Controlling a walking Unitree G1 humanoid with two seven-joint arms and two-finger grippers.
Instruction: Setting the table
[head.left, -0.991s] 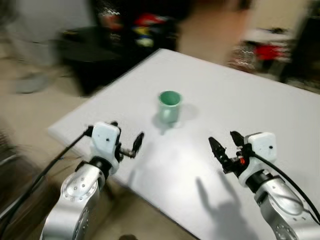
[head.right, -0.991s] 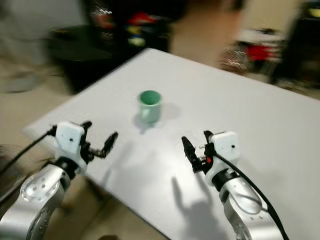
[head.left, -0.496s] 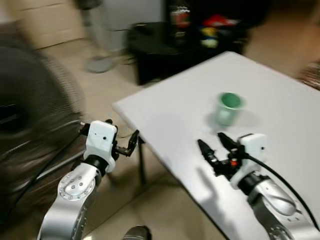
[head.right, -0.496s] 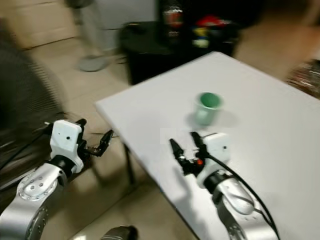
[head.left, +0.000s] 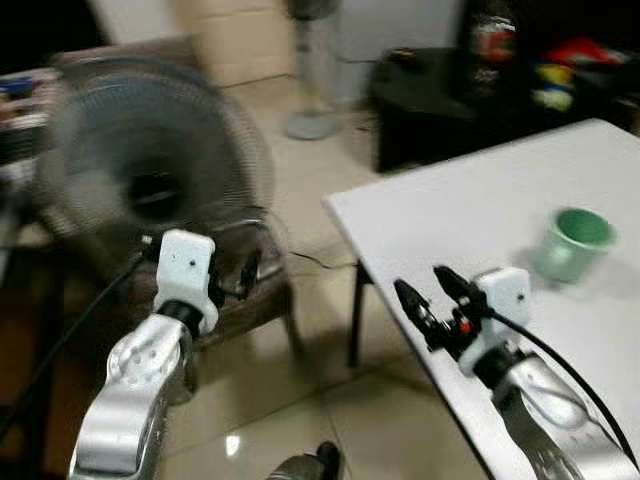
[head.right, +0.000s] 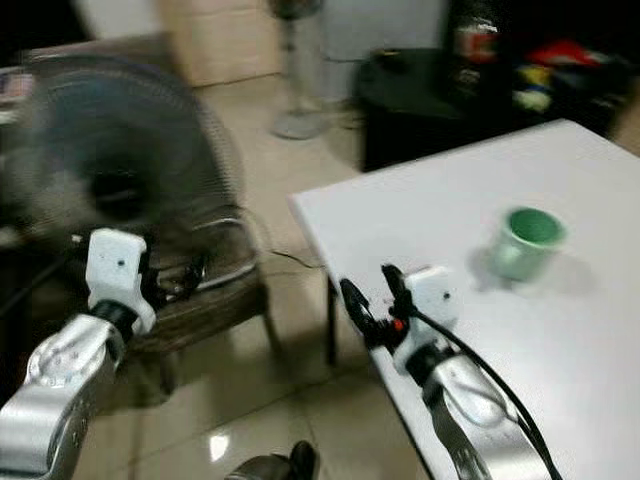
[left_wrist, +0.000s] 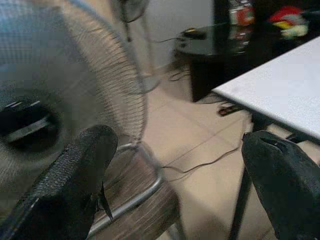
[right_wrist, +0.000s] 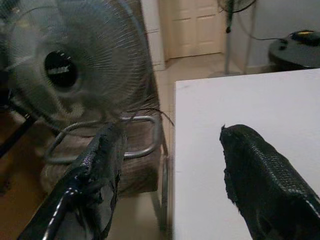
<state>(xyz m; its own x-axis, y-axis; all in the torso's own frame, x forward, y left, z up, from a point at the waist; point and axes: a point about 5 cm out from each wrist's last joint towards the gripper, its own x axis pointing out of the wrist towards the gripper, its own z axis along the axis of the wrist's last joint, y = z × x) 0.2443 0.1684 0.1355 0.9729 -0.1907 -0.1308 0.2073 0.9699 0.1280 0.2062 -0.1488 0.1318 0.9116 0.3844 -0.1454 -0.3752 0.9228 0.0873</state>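
Swinging leftward, my head has slid the white table (head.left: 470, 210) from the middle of my view to the right side, and a big floor fan (head.left: 150, 170) on a chair (head.left: 250, 300) has come in at ten o'clock; the things themselves have not moved. Beyond the table, at one o'clock, stands a black side table (head.left: 430, 110) with blurred clutter.

My right gripper (head.left: 432, 296) hovers over the table's near edge, fingers apart and empty. My left gripper (head.left: 245, 278) hangs off the table in front of the chair, fingers likewise spread with nothing between them.

The green cup (head.left: 570, 243) stands upright on the table, well apart from my right gripper at roughly two o'clock from it, and far from the left one.

I judge I am turning away to fetch more tableware. To do that well I should let the blur settle before reaching, keep my left arm clear of the fan grille, and draw my right arm off the table without sweeping toward the cup.
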